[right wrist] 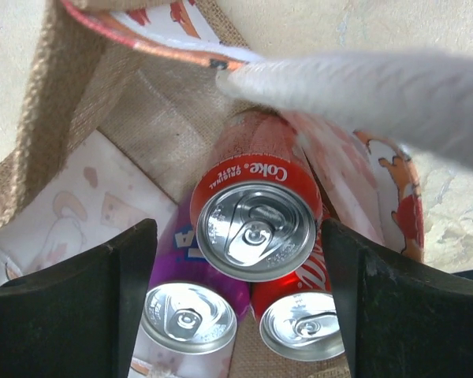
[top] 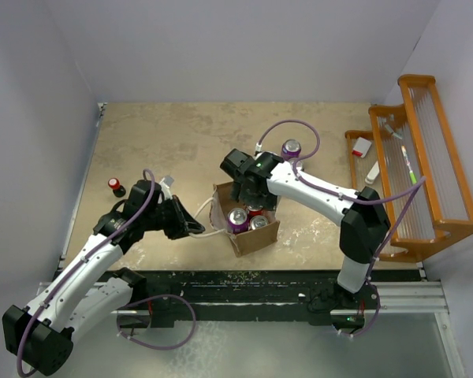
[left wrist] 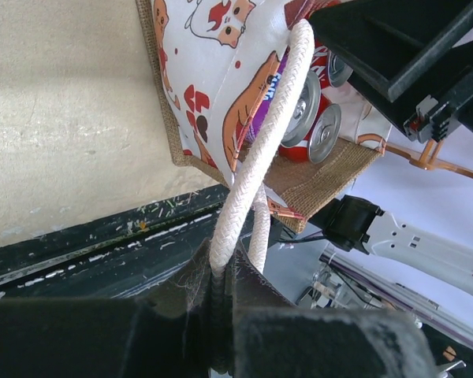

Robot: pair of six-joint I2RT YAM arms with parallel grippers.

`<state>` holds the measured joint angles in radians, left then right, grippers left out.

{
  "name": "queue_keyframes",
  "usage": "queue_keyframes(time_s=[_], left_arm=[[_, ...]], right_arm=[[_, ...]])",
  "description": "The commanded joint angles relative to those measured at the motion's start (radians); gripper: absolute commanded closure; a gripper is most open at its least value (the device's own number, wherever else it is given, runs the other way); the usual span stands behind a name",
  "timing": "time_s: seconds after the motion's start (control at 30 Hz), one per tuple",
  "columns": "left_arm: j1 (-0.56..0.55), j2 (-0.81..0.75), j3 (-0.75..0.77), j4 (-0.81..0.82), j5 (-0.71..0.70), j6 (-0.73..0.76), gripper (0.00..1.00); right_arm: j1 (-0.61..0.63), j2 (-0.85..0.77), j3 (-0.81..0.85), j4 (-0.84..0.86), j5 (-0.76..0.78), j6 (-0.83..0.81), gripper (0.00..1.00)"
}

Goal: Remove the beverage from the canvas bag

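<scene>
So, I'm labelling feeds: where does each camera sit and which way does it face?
Top external: above and behind, looking down on the table; left arm and right arm show.
Left wrist: looks along the left tool, shut on the canvas bag's rope handle.
Right wrist: looks down into the bag; right tool open around the Coke can.
All share the bagged cans.

Beige table (top: 173, 142), canvas bag (top: 256, 238), purple can (top: 291, 148), small bottle (top: 117, 187)
</scene>
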<state>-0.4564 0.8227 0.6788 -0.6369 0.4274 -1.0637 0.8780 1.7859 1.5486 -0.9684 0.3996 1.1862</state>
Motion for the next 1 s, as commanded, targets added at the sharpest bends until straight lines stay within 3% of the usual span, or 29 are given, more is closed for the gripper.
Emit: queue_keyframes(time_s=[0.0,0.57,0.8,0.97], left_arm=[[0.002,-0.005,0.014,-0.020,0.037,0.035,1.00],[0.002,-0.030,0.000,-0.038,0.014,0.015,1.00],[0.002,-0.028,0.003,-0.045,0.013,0.011,1.00],[0.002,-0.001,0.019,-0.046,0.015,0.028,1.00]], right_arm=[[-0.019,0.003,-0.025,0.035,0.023,0.001,0.16],[-0.042,0.101,-0.088,0.114,-0.075,-0.067,0.19],[-0.042,0.086,-0.079,0.124,-0.090,-0.085,0.27],[-0.042,0.039,-0.068,0.132,-0.101,-0.097,0.56]])
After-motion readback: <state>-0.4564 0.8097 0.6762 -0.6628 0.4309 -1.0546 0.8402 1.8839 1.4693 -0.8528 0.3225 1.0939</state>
